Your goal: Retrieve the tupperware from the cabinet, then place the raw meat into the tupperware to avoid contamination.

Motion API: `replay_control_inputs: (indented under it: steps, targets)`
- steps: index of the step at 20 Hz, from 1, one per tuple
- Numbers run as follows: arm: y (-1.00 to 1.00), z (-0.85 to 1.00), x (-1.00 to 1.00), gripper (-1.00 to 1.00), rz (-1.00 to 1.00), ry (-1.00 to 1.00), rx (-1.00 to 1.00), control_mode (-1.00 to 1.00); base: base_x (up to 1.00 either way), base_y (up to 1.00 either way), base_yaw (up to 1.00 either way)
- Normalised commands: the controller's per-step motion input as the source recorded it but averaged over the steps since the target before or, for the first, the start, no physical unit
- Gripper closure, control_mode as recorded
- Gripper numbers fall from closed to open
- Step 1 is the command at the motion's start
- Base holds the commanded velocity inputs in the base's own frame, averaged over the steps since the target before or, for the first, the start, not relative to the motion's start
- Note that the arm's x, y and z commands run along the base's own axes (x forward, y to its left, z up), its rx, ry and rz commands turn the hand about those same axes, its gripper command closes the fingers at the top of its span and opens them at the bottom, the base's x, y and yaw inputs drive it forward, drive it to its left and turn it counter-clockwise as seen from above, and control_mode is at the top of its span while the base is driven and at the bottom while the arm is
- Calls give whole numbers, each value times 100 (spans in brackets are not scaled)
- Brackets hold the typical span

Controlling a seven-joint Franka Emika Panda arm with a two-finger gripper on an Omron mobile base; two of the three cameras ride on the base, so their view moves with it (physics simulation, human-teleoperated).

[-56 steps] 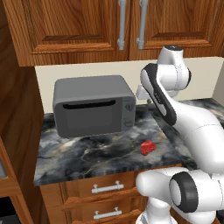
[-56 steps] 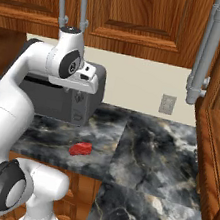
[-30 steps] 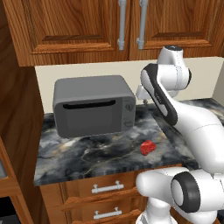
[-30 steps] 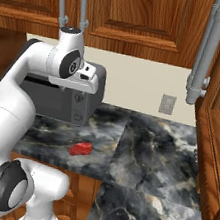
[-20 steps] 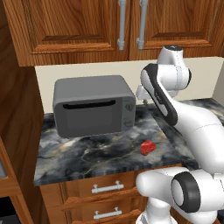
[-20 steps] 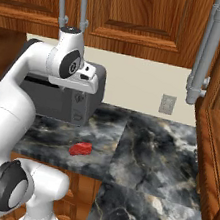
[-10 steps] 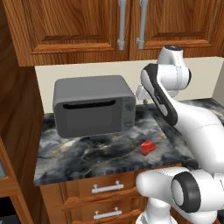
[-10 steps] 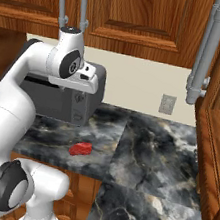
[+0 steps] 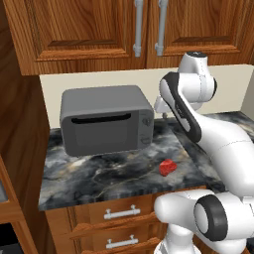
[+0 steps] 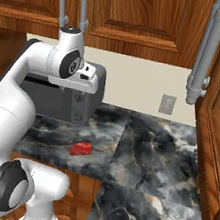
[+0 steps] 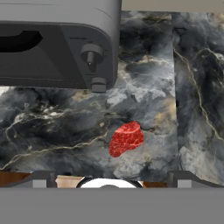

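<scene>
The raw meat lay on the marble counter below the wide-apart, empty jaws, beside the grey microwave. The cabinet stayed closed, hiding its contents; the hand view cropped the microwave's left side.

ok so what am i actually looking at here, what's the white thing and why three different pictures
The white thing is a robot arm on a base that can drive, in a computer-rendered kitchen. Two pictures come from cameras on the base, behind the arm to its left and right. The third comes from a camera on its hand, looking down past the gripper, which is open and holds nothing.

On the dark marble counter stand a grey microwave and, in front of it to the right, a small red lump of raw meat. Above hangs a wooden cabinet with its doors shut and long silver handles.
</scene>
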Motion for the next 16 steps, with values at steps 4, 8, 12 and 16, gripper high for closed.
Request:
replay_control_inputs:
  steps: [4, 8, 12, 16]
  targets:
    - [0, 0, 0, -100, 0, 0, 0, -100, 0, 0, 0]
    - [0, 0, 0, -100, 0, 0, 0, -100, 0, 0, 0]
    - [0, 0, 0, -100, 0, 0, 0, -100, 0, 0, 0]
    - [0, 0, 0, -100, 0, 0, 0, -100, 0, 0, 0]
